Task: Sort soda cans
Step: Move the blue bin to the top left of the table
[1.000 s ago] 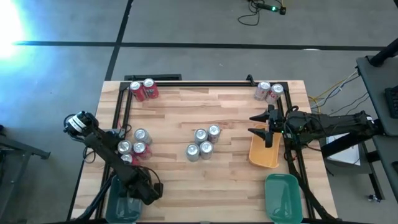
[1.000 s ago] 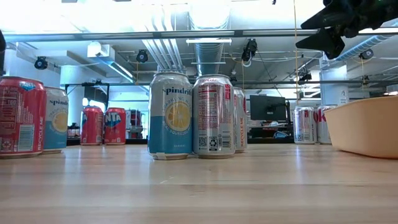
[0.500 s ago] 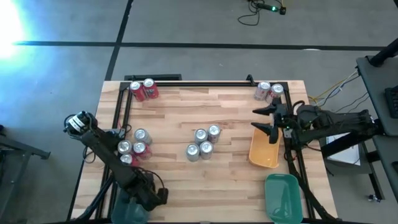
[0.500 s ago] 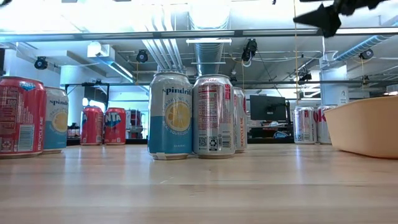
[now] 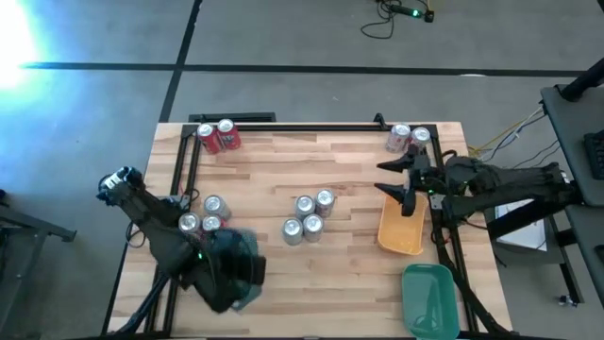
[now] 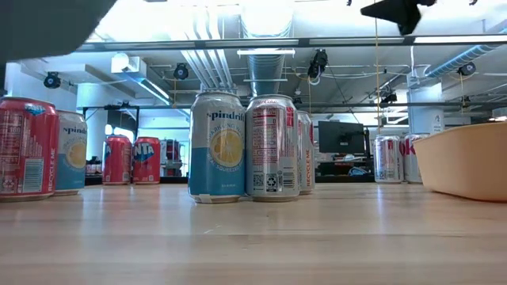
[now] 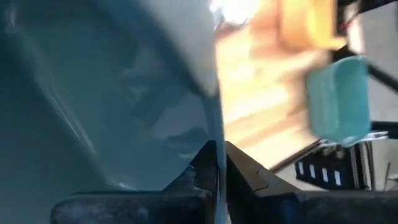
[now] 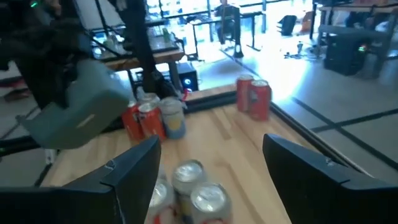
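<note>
The left gripper is clamped on the rim of a teal tray, lifting it near the cans, likely as a sorting bin. The right gripper hovers wide open and empty above the orange tray, waiting.

We saw strong white glare at the high view's upper left corner, washing out the grey floor there. In the low view, bright ceiling lights bleached the room's top, and the pale wooden table went soft up close. The left wrist view was heavily smeared: the translucent teal plastic tray filled its left half, blurred throughout.
</note>
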